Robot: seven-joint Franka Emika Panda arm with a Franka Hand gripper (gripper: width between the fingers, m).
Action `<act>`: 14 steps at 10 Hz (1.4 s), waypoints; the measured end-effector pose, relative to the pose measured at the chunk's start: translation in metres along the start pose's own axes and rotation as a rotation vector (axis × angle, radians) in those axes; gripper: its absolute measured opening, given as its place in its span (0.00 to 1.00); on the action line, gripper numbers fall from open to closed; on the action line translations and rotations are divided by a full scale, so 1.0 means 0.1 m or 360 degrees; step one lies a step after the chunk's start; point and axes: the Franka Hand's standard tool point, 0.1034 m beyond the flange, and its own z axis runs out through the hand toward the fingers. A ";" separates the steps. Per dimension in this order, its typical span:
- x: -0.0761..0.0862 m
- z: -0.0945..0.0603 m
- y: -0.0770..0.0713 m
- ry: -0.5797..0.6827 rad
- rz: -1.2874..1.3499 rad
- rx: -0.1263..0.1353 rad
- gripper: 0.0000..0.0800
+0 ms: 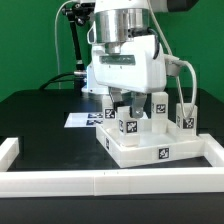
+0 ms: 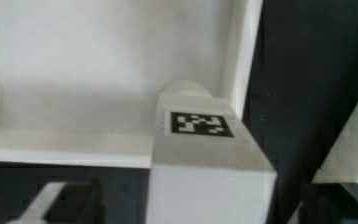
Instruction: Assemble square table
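The square table top (image 1: 125, 152) is a white rimmed tray with tags, lying against the corner of the white rails. My gripper (image 1: 128, 106) hangs straight above it, opening around a white tagged leg (image 1: 128, 123) that stands upright on the top near its front. Two more legs (image 1: 158, 110) (image 1: 186, 116) stand upright on the top towards the exterior view's right. In the wrist view the front leg (image 2: 208, 150) runs out from between my jaws (image 2: 211, 208), its far end close to the top's raised rim (image 2: 247, 60). A fourth leg stands upright at the top's back left in the exterior view.
White border rails (image 1: 110, 182) run along the front, and one stands at the exterior view's right (image 1: 217, 150). The marker board (image 1: 82, 119) lies flat behind the top at the exterior view's left. A black stand with cables (image 1: 72, 40) is at the back.
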 end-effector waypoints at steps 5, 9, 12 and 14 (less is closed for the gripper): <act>-0.05 0.00 -0.02 -0.0001 -0.0728 -0.0003 0.81; -0.03 -0.01 -0.05 0.0005 -0.1285 -0.0002 0.81; -0.05 -0.01 -0.05 0.0009 -0.1563 -0.0014 0.81; -0.03 -0.01 -0.05 0.0012 -0.1760 -0.0016 0.81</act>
